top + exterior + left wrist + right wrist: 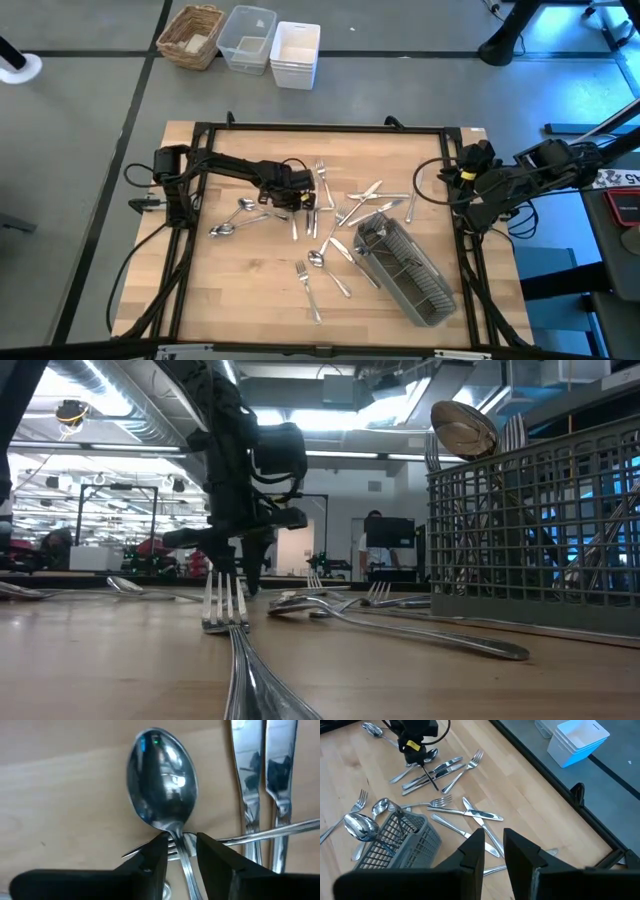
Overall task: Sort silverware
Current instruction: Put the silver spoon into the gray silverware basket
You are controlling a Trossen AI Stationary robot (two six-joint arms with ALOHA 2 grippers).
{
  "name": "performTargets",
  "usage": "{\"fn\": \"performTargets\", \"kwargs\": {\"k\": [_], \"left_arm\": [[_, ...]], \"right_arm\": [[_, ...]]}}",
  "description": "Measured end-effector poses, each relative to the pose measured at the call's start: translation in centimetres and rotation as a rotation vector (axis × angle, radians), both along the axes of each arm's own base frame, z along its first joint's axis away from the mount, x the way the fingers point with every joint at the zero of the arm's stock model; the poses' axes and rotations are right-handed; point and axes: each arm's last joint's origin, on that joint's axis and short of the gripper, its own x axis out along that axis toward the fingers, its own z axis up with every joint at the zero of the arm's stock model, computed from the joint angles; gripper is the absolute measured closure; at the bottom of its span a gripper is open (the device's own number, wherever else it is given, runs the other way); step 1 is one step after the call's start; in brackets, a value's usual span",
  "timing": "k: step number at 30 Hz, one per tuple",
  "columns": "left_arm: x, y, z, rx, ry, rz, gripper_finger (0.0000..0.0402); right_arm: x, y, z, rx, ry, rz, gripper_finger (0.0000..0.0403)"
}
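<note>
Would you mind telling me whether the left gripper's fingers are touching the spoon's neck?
Cannot tell. In the left wrist view the left gripper straddles the spoon at its neck, but contact is not plain.

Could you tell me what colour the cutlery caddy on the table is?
Grey, a slatted cutlery caddy; clearest in the right wrist view.

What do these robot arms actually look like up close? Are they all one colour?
Both arms are dark, nearly black, built of jointed segments with black cables trailing along them. The left gripper carries a small yellow tag near its tip and ends in two slim dark fingers that taper like wedges. The right gripper has the same blocky black fingers and a yellow marking on its wrist.
</note>
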Motion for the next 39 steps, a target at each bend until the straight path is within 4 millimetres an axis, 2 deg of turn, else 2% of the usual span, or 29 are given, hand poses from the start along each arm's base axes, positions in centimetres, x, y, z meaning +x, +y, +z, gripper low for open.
{"fn": "performTargets", "kwargs": {"k": [7,9,21,31,35,39], "left_arm": [[-0.2,0.1,-0.1,0.053,0.035,-0.032,0.0384],[-0.3,0.2,-0.1,0.053,0.048,-0.045,0.0393],[0.1,0.1,0.3,0.035,-0.018,-0.101,0.0395],[0.1,0.1,2.5,0.043,-0.130,-0.115,0.0399],[0.6,0.0,3.8,0.035,-0.246,-0.143,0.0399],[1.7,0.1,5.9,0.072,-0.450,-0.212,0.0399]], "right_arm": [[0.0,0.0,0.0,0.000,0.000,0.000,0.0331],[0.0,0.0,0.0,0.000,0.000,0.000,0.0331],[0.0,0.0,0.0,0.001,0.000,0.001,0.0331],[0.0,0.0,0.0,-0.017,0.012,0.025,0.0331],[0.0,0.0,0.0,-0.021,0.013,0.030,0.0331],[0.0,0.0,0.0,-0.028,0.018,0.037,0.0331]]}}
